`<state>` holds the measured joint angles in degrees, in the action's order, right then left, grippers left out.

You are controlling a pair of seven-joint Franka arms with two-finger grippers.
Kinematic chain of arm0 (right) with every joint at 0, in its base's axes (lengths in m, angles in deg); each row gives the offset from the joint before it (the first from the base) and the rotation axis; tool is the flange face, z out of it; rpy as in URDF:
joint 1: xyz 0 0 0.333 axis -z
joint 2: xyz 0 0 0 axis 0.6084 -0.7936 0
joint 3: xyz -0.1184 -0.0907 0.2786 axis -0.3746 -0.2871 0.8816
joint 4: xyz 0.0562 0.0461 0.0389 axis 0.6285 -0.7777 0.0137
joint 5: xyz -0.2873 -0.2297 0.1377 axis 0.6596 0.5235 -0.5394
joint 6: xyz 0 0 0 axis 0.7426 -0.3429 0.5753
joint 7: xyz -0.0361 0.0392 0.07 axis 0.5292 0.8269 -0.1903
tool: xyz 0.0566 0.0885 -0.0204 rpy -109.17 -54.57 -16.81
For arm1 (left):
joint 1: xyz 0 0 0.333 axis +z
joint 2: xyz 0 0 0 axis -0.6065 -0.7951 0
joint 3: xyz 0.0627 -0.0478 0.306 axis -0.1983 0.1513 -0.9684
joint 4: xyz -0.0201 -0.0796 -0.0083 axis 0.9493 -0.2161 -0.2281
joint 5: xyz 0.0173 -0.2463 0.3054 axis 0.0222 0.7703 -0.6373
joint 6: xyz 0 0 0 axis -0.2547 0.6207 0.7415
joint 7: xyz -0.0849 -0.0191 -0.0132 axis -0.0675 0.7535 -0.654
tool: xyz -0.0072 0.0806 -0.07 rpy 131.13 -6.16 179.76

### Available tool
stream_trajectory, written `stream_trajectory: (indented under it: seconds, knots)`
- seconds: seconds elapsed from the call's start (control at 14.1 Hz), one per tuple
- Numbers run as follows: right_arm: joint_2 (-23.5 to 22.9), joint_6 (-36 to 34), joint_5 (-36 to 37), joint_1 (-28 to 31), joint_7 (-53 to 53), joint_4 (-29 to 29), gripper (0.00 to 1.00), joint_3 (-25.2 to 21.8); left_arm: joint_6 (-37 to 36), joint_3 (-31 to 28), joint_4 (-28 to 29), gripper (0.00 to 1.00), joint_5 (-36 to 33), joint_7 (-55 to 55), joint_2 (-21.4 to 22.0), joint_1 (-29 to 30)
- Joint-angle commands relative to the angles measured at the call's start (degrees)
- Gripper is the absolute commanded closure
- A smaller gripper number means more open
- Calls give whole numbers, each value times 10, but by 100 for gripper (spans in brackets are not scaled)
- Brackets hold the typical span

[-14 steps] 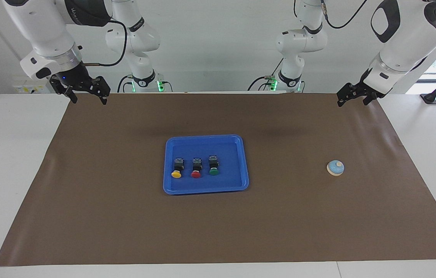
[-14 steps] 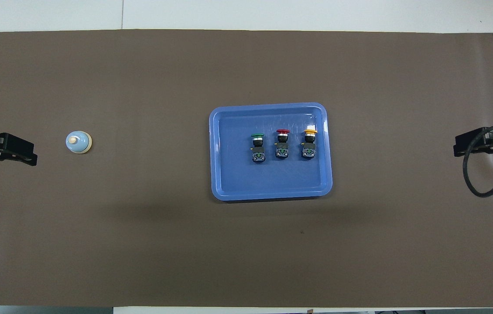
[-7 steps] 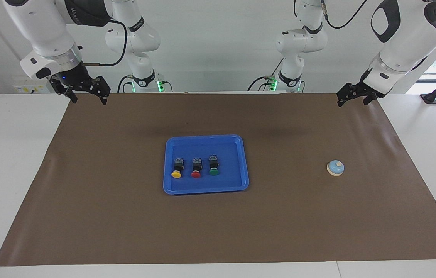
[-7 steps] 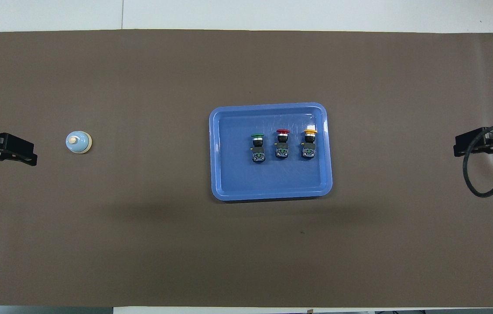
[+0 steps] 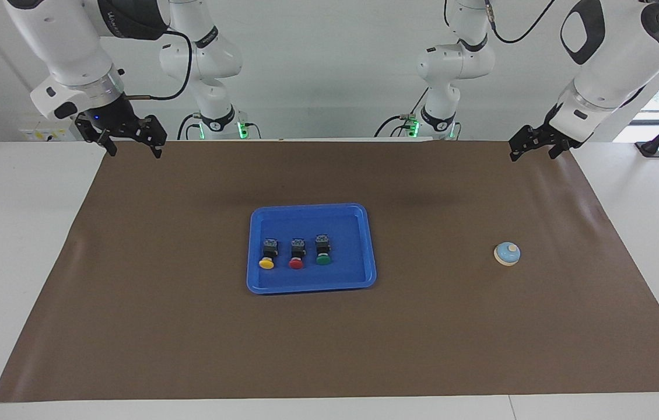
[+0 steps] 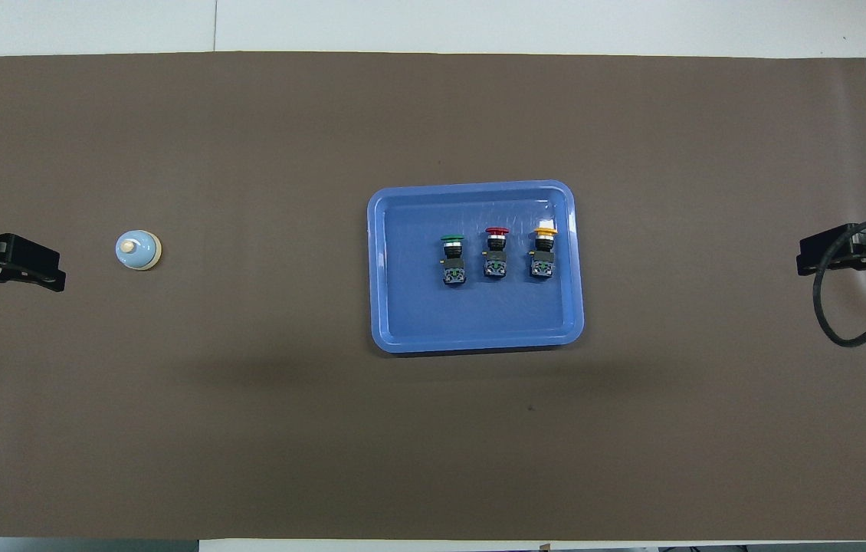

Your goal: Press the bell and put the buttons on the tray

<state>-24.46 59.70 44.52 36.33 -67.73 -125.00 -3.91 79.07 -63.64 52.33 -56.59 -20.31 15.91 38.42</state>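
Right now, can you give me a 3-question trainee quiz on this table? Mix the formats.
1. True or false: all three buttons lie in the blue tray.
2. Which button lies nearest the bell? A) yellow button B) red button C) green button
3. Fill in: the bell sits toward the ____ arm's end of the table.

Key
1. True, side by side in a row.
2. C.
3. Left. The left end effector and right end effector both hang over the mat's short ends, holding nothing.

Three buttons [image 5: 295, 254], one bell [image 5: 507, 254], one tray [image 5: 312, 284]
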Motion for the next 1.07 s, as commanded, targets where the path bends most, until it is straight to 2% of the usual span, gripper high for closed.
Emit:
stream_trajectory:
  seconds: [0.0, 0.07, 0.14, 0.21, 0.43, 0.5, 0.71, 0.85, 0.99]
  knots:
    - [10, -5, -10, 10, -15, -9, 0, 6, -18, -1, -3, 0, -4, -4, 6, 0]
    - [10, -5, -10, 10, -15, -9, 0, 6, -12, -1, 12, 0, -4, -6, 16, -6]
    - [10, -5, -10, 10, -15, -9, 0, 6, 22, -1, 37, 57, -5, -7, 24, -6]
    - [10, -5, -10, 10, -15, -9, 0, 6, 68, -1, 56, 99, -4, -3, 29, 1]
    - [10, -5, -10, 10, -15, -9, 0, 6, 156, -3, 132, 100, -4, 1, 34, 24]
    - [10, -5, -10, 10, -15, -9, 0, 6, 184, -3, 143, 100, -4, 2, 19, 24]
    - [10, -5, -11, 10, -15, -9, 0, 6, 258, -3, 153, 100, -4, 13, -63, 30]
    - [10, -5, -10, 10, -15, -9, 0, 6, 319, -3, 175, 100, -5, 17, -80, 40]
    - [10, -5, -10, 10, -15, -9, 0, 6, 366, -3, 175, 100, -5, 18, -116, 39]
